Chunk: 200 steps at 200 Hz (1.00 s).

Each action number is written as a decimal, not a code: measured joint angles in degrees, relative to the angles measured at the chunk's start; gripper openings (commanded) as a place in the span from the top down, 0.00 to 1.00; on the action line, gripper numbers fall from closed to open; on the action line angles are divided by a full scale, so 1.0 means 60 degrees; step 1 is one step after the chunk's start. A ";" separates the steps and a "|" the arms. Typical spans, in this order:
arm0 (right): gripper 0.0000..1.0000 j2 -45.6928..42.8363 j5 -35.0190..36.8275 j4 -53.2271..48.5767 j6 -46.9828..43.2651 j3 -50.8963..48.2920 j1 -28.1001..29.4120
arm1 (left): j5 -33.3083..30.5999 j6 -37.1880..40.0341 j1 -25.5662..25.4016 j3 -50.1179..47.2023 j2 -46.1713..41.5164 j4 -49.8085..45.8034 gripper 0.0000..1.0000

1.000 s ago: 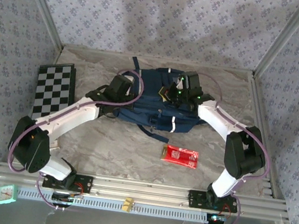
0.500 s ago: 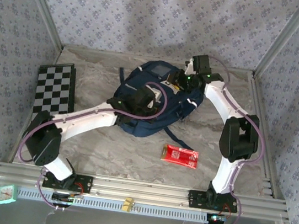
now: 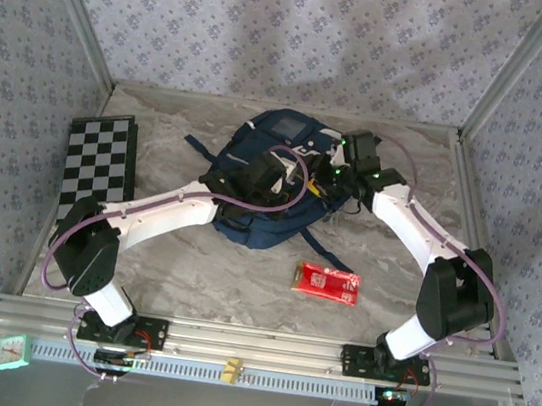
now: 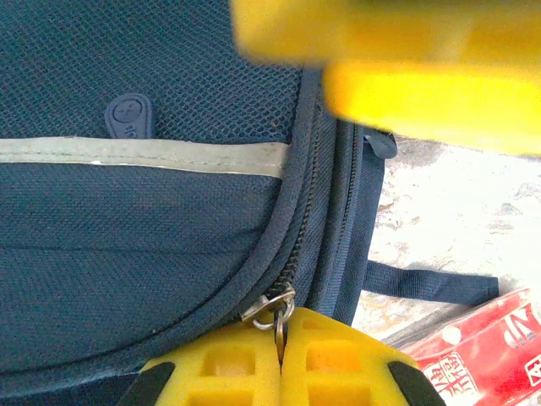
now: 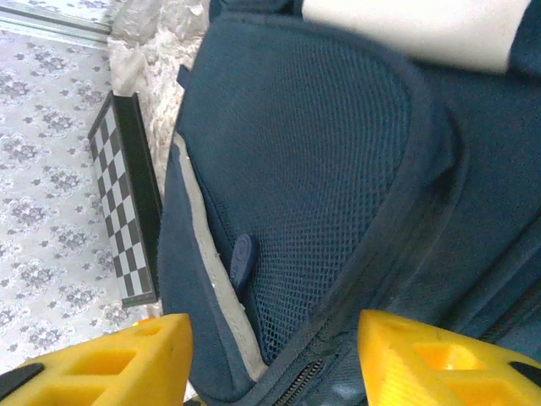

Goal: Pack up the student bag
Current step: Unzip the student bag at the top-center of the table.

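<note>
Navy fabric ahead of and beneath both claws: the student bag, slumped mid-way across the marble-patterned table top, both arms reaching in over it. Pinched flat between the closed yellow fingers of the left gripper: the metal zipper pull, ring and tab right at the fingertips, at the end of a curved zip line. Beyond those fingertips, a grey reflective stripe across the pocket, then mesh with a small rubber tab. Farther out, a blurred yellow block along the top edge, too soft to identify. To the right of the left claw, a dark strap on bare table and a red packet just past it. Right gripper spread to a middling gap, grasping nothing, its prongs either side of the bag's mesh pocket and close above it; contact with the fabric impossible to tell. Off to that claw's left, clear of the bag, a chessboard lying flat by the patterned wall.
</note>
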 measured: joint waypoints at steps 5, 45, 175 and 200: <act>0.50 0.0004 0.0084 0.0055 0.0138 -0.0062 0.0069 | 0.0000 0.0033 0.0000 0.0000 0.0000 0.0000 1.00; 0.80 0.0164 0.0586 0.0266 0.0616 -0.0237 0.0317 | -0.0007 0.0219 0.0058 0.0000 0.0000 -0.0022 1.00; 1.00 0.1541 -0.1111 -0.1588 -0.3257 0.1683 -0.1297 | 0.0244 0.0219 0.1472 -0.1840 -0.1271 0.0969 1.00; 0.77 0.2102 -0.1115 -0.2000 -0.3359 0.2605 -0.1555 | 0.0135 0.0007 0.0892 -0.1719 -0.1158 0.1188 1.00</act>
